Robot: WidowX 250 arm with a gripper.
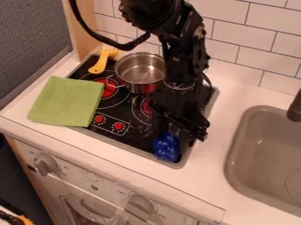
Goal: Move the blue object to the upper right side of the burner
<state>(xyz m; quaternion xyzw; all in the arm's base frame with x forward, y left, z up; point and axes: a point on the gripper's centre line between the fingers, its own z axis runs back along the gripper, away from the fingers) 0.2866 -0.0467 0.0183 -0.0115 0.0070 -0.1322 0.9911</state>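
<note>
Blue object (166, 147) between the fingers (186, 143)

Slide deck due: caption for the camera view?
Gripper at the blue object, front right corner of the stovetop; steel pot behind, green cloth at left.

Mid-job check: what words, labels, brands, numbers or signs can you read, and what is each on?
No text can be read.
Oven front: small marks near the knobs, too small to read.
Stove top: pale marks around the red dials, too small to read.
</note>
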